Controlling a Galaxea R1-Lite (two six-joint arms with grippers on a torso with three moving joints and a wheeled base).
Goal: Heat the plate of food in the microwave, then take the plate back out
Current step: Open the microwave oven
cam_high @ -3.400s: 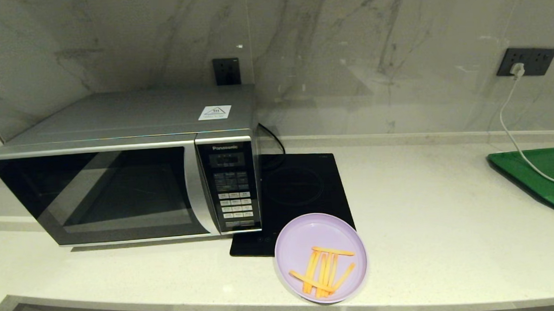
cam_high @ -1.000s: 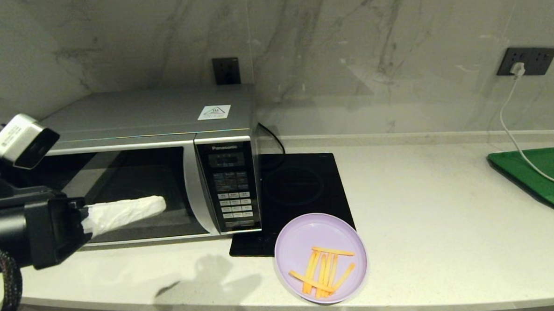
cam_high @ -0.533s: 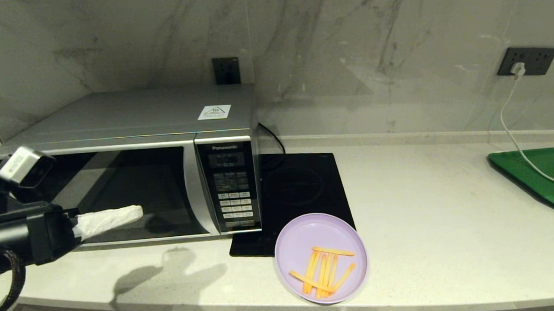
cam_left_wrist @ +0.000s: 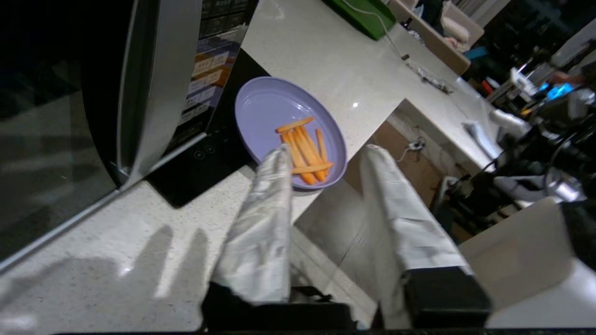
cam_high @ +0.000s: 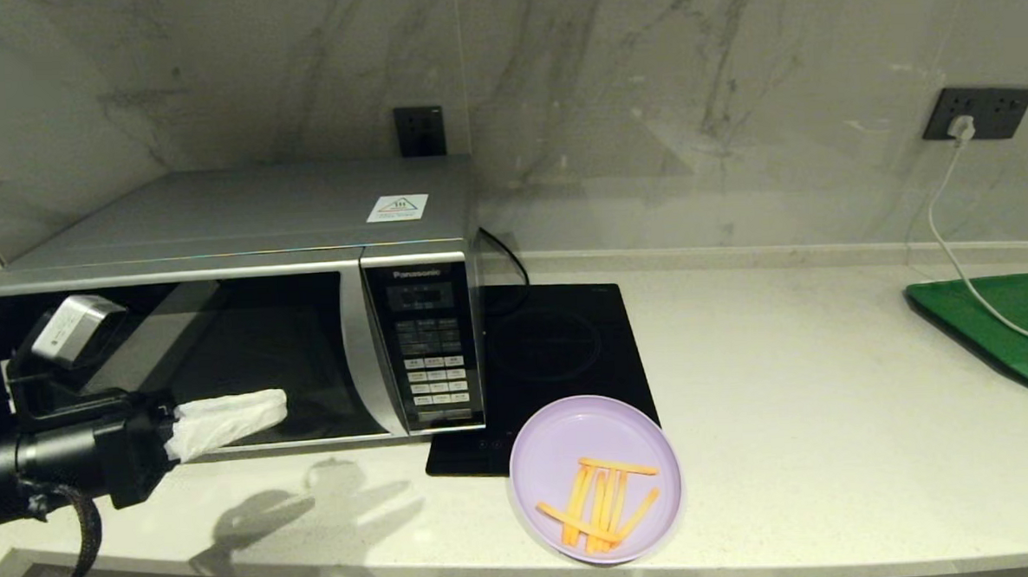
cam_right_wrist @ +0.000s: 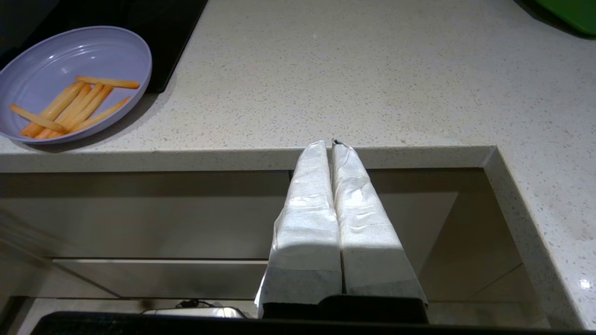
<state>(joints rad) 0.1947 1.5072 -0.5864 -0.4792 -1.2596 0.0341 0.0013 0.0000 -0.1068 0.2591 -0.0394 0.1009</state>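
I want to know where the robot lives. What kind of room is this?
Most likely a kitchen. A microwave sits on a pale stone counter beside a flat black hob, and a plate of food waits near the counter's front edge. The wall behind is marble-patterned, with power sockets.

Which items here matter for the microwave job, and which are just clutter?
Job:
- microwave, door shut
- plate of food on the counter, overlapping the hob's front edge
- left gripper, open, in front of the microwave door

Clutter:
- black induction hob
- green tray
- white cable running from the wall socket across the tray
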